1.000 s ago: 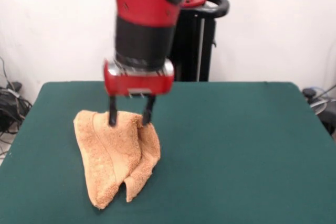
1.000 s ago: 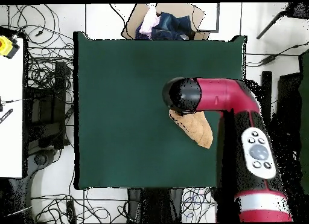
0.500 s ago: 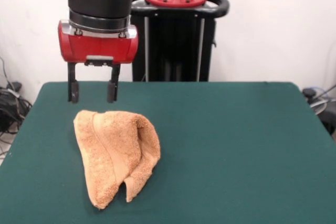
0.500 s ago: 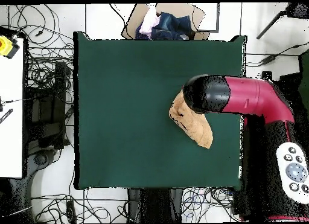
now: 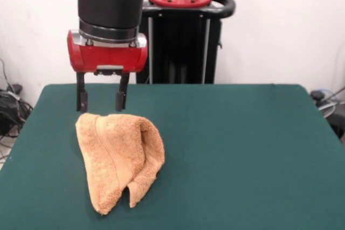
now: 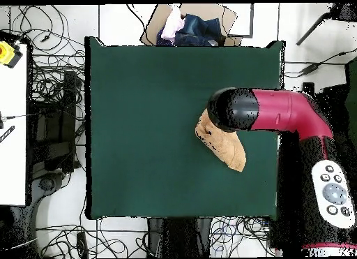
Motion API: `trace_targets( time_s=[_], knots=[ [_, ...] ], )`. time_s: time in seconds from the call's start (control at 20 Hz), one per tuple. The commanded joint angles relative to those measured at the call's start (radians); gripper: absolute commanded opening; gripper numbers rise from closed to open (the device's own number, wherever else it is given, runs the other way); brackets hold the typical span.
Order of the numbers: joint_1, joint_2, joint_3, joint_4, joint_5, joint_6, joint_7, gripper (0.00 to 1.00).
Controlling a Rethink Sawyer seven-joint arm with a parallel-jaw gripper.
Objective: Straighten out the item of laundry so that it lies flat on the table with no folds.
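The orange-tan terry towel (image 5: 118,157) lies crumpled and folded over on itself on the dark green table (image 5: 242,154), left of centre in the front view. In the overhead view the towel (image 6: 222,146) sits at the table's right side, partly hidden by the arm. My gripper (image 5: 101,100) hangs open and empty just above the towel's far upper edge, its two black fingers (image 5: 82,99) apart and not touching the cloth. No tag shows.
The robot's black pedestal (image 5: 180,36) stands behind the table's far edge. In the overhead view a cardboard box with clothes (image 6: 190,26) lies past the table's top edge. Cables (image 6: 49,89) cover the floor at the left.
One second ago the fingers were down in the towel's top. The gripper then rose and swung left off it, empty, and now has come slightly back right and lower. The towel has not moved.
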Motion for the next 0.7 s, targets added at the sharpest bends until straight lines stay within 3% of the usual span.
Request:
trace_targets(
  time_s=[0.05,0.45,0.7],
  knots=[
    [0.028,0.083,0.069,0.121,-0.081,-0.125,-0.068,1.00],
    [-0.052,0.104,0.120,0.132,-0.075,-0.149,-0.142,1.00],
    [-0.046,0.131,0.120,0.099,-0.090,-0.144,-0.131,1.00]
  ],
)
